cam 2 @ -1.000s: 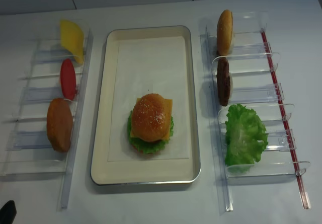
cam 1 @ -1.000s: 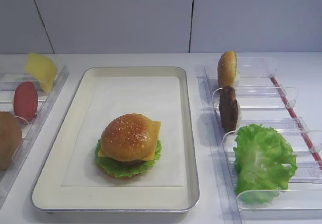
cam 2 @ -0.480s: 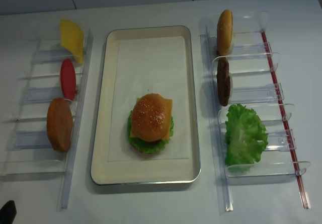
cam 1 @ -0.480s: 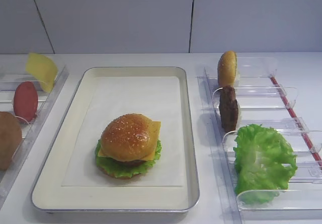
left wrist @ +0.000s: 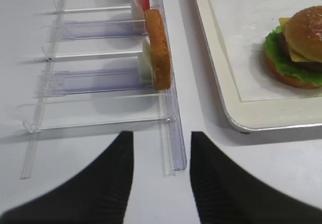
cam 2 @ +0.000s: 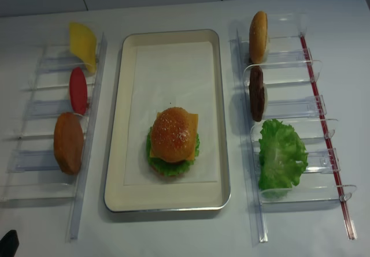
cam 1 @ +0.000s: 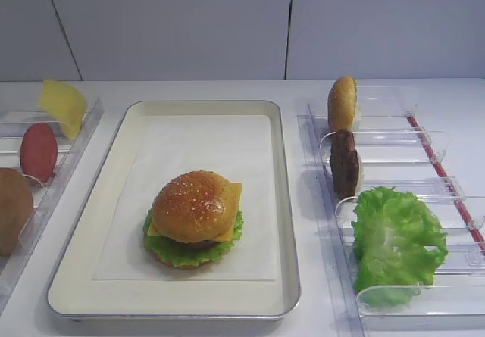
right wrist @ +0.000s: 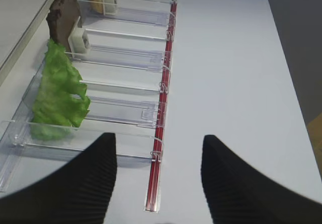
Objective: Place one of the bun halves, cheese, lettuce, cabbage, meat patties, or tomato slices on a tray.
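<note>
Nothing has shifted since the earlier frames. Assembled burger [cam 2: 173,143] sits toward the near end of the tray [cam 2: 115,124], sesame bun top [cam 1: 195,204] capping it. Left end effector [left wrist: 160,183] and right end effector [right wrist: 158,183] both hang spread and empty. Stack looks complete; arms appear parked.

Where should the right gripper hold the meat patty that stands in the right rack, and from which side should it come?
Probably from above, pinching the top edge across the two flat faces. The meat patty stands upright on its edge in a slot of the clear rack, so its upper rim is free, while the dividers block its lower part. The right gripper is open.
</note>
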You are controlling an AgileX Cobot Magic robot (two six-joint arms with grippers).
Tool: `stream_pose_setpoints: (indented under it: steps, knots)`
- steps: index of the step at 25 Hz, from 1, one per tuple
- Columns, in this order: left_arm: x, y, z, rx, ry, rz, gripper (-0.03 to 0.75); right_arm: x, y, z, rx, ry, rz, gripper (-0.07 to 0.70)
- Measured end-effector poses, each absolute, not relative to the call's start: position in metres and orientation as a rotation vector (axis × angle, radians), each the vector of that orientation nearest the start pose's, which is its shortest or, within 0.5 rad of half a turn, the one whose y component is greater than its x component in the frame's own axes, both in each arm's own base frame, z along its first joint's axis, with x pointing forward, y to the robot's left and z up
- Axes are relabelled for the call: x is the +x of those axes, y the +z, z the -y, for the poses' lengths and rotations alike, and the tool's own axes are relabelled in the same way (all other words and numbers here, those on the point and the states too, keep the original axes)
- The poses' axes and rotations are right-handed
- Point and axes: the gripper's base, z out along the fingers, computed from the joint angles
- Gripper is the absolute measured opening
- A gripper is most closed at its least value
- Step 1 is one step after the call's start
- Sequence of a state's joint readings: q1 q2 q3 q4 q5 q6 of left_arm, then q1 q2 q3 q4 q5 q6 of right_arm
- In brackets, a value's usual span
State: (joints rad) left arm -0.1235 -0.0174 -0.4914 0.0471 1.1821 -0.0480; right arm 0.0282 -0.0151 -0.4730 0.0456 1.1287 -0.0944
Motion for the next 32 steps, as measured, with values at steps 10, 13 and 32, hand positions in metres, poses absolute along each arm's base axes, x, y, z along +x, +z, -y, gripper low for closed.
stream_pose_setpoints:
  steps: [10,13,32]
  knots:
    - [-0.0116,0.2653,-0.0054,0.075,-0.042,-2.155,0.253,-0.0073,0.2644,-0.0036,-0.134,0.016,-2.119,0.414]
    - [-0.0116,0.2653,-0.0054,0.075,-0.042,-2.155,0.253,-0.0073,0.2644,-0.0036,-0.134,0.016,-2.119,0.414]
    - [-0.0116,0.2653,-0.0054,0.075,-0.042,-2.155,0.254,-0.0073,0.2644,-0.0037,-0.134,0.019,-2.119,0.414]
